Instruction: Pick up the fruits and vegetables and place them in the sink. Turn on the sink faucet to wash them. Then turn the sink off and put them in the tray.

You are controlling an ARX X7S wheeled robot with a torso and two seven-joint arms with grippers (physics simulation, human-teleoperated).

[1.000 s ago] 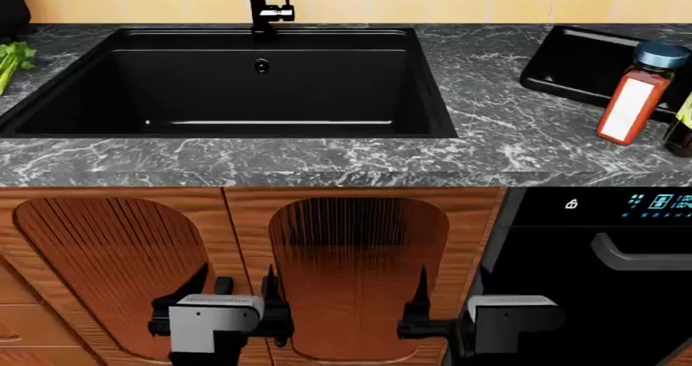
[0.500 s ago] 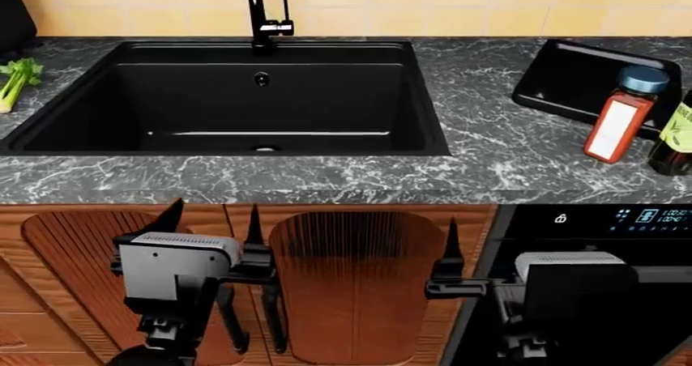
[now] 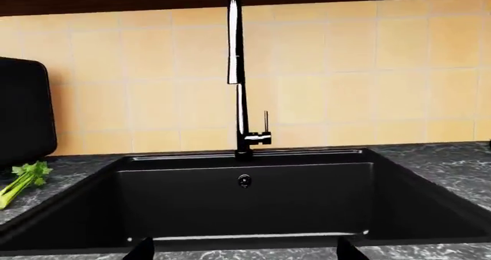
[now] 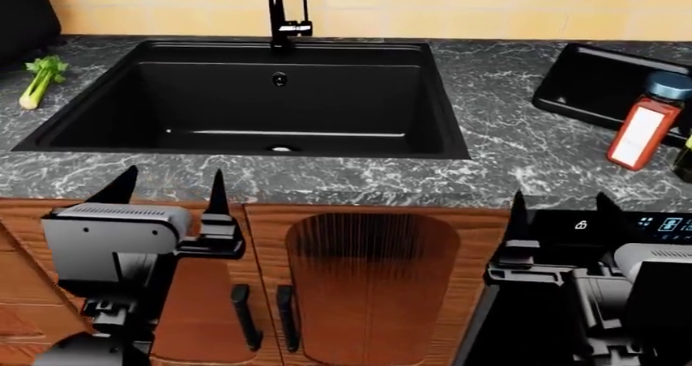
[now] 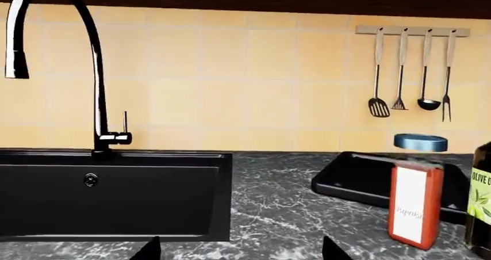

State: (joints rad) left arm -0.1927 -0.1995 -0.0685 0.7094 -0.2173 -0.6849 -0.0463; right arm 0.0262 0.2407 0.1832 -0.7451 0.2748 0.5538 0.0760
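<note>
Left claw (image 4: 168, 192): hanging below the desk (image 4: 508, 151) edge, fingers spread apart, gripping nothing.
Right claw (image 4: 560, 212): waiting low too, fingers apart, empty.
Celery (image 4: 41, 78): lying on the desk far ahead and left of the left claw, beside the sink (image 4: 151, 131); long axis running away from the robot, leaves at the far end. The left arm is nearer.
Squash: not showing anywhere.
Tray (image 4: 562, 99): sitting ahead of the right claw, glossy and shallow.
Textures: marbled grey desk, matte sink, slim shiny faucet (image 4: 278, 10).
</note>
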